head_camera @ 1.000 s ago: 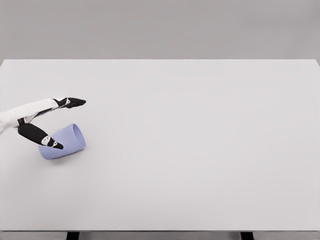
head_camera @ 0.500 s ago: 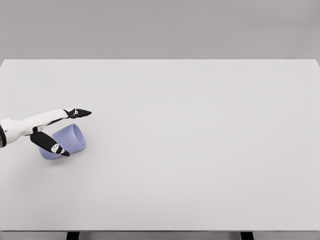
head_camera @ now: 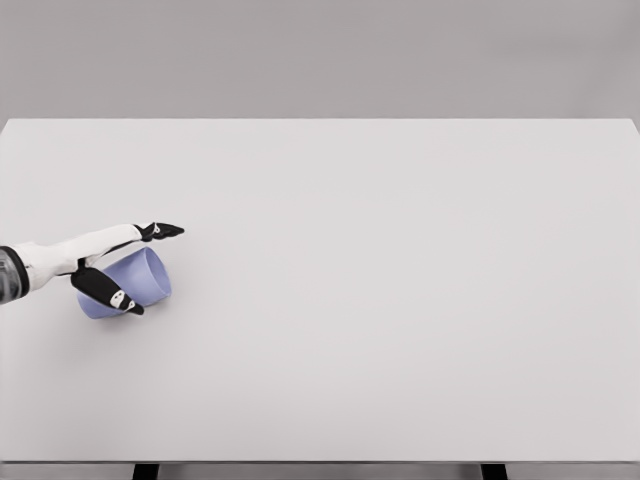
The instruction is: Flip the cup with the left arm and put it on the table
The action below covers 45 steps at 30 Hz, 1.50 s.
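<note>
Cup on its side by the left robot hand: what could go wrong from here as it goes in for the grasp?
1. The cup lies on its side on the table, so a nudge from the left robot hand could roll it away.
2. The fingers are spread around the cup, not closed; a shallow grip may slip during the flip.
3. The cup sits near the table's left edge, so a push that way risks losing it.

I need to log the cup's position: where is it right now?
In the head view the lavender cup lies on its side near the table's left edge, between the open left hand's fingers and thumb.
</note>
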Tool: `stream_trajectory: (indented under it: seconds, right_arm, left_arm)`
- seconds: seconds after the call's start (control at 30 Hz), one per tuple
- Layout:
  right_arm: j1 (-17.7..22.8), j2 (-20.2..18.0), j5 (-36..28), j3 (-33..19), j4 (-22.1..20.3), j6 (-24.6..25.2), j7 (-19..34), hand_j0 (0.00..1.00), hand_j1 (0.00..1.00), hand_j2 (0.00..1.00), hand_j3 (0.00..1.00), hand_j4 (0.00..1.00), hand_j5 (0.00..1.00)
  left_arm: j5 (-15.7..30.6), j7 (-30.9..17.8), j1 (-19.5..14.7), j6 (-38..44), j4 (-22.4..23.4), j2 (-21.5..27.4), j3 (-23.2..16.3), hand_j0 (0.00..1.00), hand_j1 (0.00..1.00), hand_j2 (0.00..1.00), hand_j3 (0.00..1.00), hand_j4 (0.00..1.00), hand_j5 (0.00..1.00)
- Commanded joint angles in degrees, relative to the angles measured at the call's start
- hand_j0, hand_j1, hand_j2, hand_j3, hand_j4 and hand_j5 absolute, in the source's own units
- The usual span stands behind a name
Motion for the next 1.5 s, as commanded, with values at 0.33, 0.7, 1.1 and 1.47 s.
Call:
stream_trajectory:
  seconds: [0.33,0.7,1.1,1.47]
  right_arm:
    - [0.00,0.00,-0.01,0.00,0.00,0.00,0.04,1.00,1.00,1.00,1.00,1.00,1.00]
    - [0.00,0.00,-0.01,0.00,0.00,0.00,-0.04,1.00,1.00,1.00,1.00,1.00,1.00]
    - [0.00,0.00,-0.01,0.00,0.00,0.00,0.04,1.00,1.00,1.00,1.00,1.00,1.00]
    - [0.00,0.00,-0.01,0.00,0.00,0.00,-0.05,1.00,1.00,1.00,1.00,1.00,1.00]
  left_arm:
    - [-1.02,0.51,0.70,2.10,0.50,-0.85,-0.28,1.00,1.00,1.00,1.00,1.00,1.00]
    - [-2.78,0.51,0.79,4.83,0.50,-1.73,-0.72,0.77,0.77,0.77,0.77,0.77,0.77]
    - [-2.25,0.59,1.23,4.12,0.58,-1.91,-0.72,0.65,0.65,0.65,0.65,0.65,0.65]
    - [9.70,0.24,0.62,-10.28,5.41,1.34,-0.11,0.66,0.66,0.66,0.66,0.66,0.66]
